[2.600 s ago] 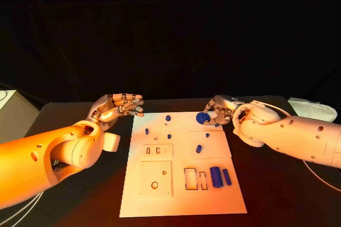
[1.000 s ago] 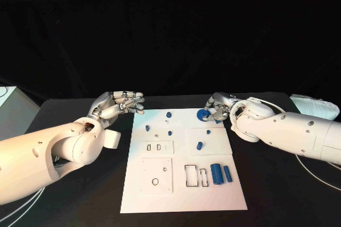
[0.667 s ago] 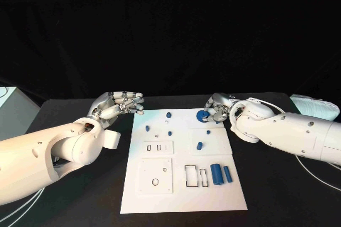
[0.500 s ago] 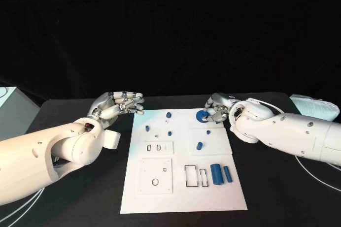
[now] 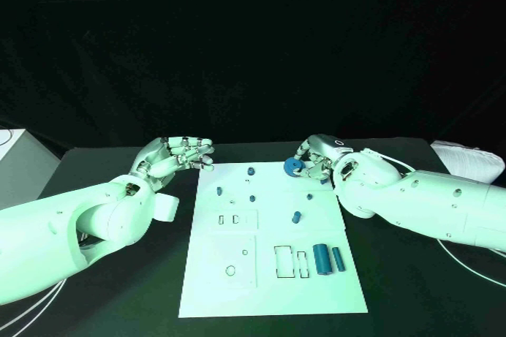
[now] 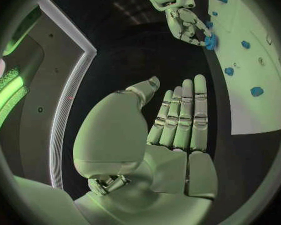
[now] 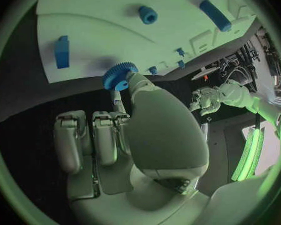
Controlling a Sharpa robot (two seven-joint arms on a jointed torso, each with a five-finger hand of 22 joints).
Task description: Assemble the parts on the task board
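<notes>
Pinching blue gear (image 5: 293, 167), right robot hand (image 5: 313, 158) above task board (image 5: 272, 278); left robot hand (image 5: 175, 157) empty, fingers apart.

The right hand (image 5: 313, 160) has shifted along the far edge of the task board (image 5: 272, 278) toward the board's middle, carrying the blue gear (image 5: 293, 167) pinched in its fingertips (image 7: 118, 105); 2.6 s ago the gear sat nearer the board's far right corner, and now it lies further inward, closer to the small blue peg (image 5: 251, 172) at the far edge. The right forearm has swung in with it, covering more of the board's right rim
</notes>
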